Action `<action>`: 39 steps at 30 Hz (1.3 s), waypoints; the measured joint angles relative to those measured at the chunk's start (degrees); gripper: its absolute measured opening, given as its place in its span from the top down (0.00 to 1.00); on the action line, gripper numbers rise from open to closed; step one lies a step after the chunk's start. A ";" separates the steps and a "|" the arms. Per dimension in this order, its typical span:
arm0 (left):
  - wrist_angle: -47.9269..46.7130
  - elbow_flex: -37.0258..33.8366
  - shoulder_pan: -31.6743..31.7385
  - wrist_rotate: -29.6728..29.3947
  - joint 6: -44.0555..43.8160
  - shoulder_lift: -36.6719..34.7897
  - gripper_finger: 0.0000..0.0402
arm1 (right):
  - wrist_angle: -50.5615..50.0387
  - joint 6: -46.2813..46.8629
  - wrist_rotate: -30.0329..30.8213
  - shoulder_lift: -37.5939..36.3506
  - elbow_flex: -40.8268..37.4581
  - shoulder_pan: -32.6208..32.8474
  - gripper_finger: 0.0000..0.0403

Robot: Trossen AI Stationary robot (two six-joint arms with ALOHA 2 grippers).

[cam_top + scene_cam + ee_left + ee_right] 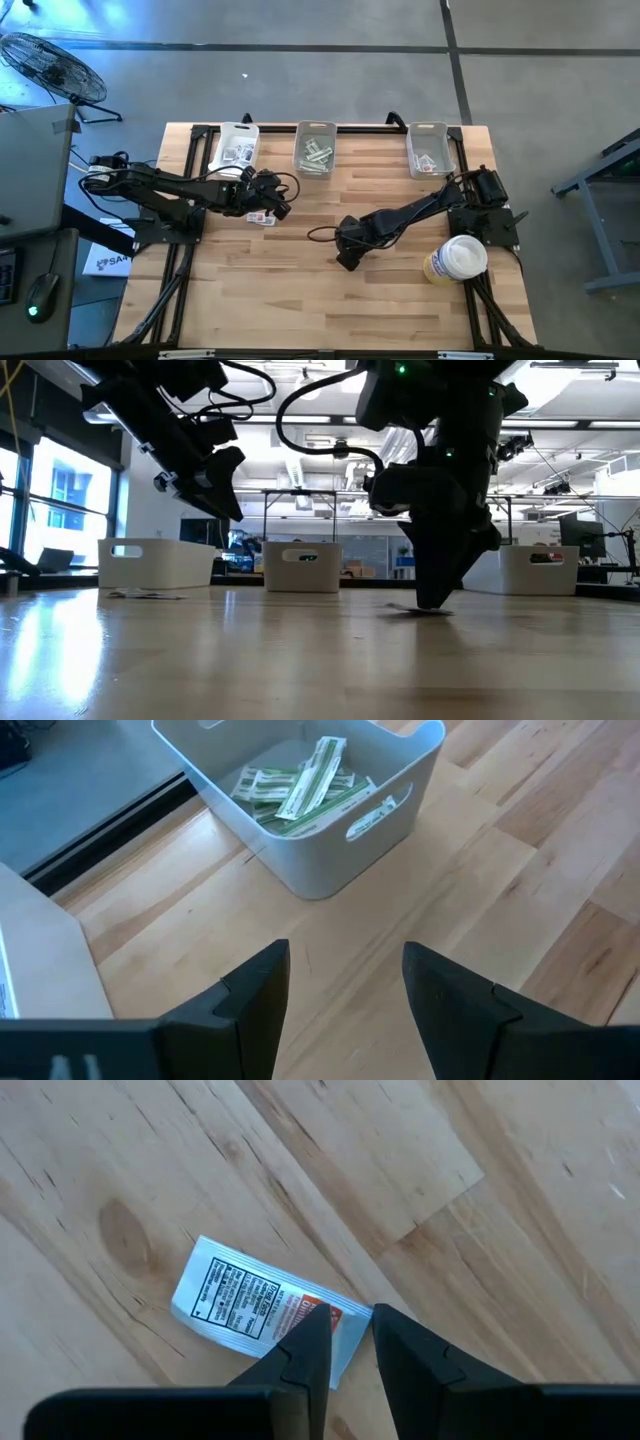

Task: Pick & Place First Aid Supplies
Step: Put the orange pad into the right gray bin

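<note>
- Right gripper down at the worktop near its middle, a little toward the right edge; fingers narrowed to a slim gap over one end of a white packet with black print and a red mark.
- That packet lies flat on the wood. One fingertip overlaps its edge; cannot tell whether it is truly pinched or only touched. In the low view the fingertips meet the surface right at the packet.
- Left gripper hangs above the worktop toward the far-left part, fingers partly open, nothing between them.
- Just beside the left gripper, a small white packet with red marks lies on the wood.
- Three bins along the far edge: left bin holds white squarish packets; middle bin holds pale green strips; right bin holds a few packets with red marks.
- White-and-yellow round tub stands near the right edge, beside the right arm's base.
- Loose packets in the low view, flat on the wood near the left bin.
</note>
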 joint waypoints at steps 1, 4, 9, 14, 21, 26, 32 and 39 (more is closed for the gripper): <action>0.00 0.00 0.00 0.00 0.00 0.00 0.52 | 0.00 0.00 0.00 0.00 0.00 0.00 0.82; 0.01 0.00 0.00 0.00 0.00 0.00 0.52 | 0.00 -0.54 -0.02 0.02 0.00 0.00 0.82; 0.00 0.00 0.00 0.00 0.00 0.00 0.52 | 0.00 -3.09 0.20 0.07 -0.05 0.15 0.82; 0.02 0.00 0.00 -0.01 -0.01 0.00 0.52 | -0.17 -3.43 1.23 0.09 -0.20 0.17 0.87; 0.02 0.00 0.00 -0.02 -0.10 0.01 0.52 | -0.46 -3.43 2.25 0.13 -0.24 0.15 0.99; 0.00 0.00 0.00 0.46 -0.13 0.00 0.52 | -3.13 -3.43 2.71 0.28 0.84 -0.41 1.00; -0.01 0.00 0.00 0.49 -0.15 0.00 0.52 | -12.93 -3.62 6.05 -0.65 5.65 -0.57 1.00; -0.06 0.00 0.00 0.52 -0.17 0.00 0.52 | -20.67 -2.64 7.72 -8.65 7.60 -1.17 1.00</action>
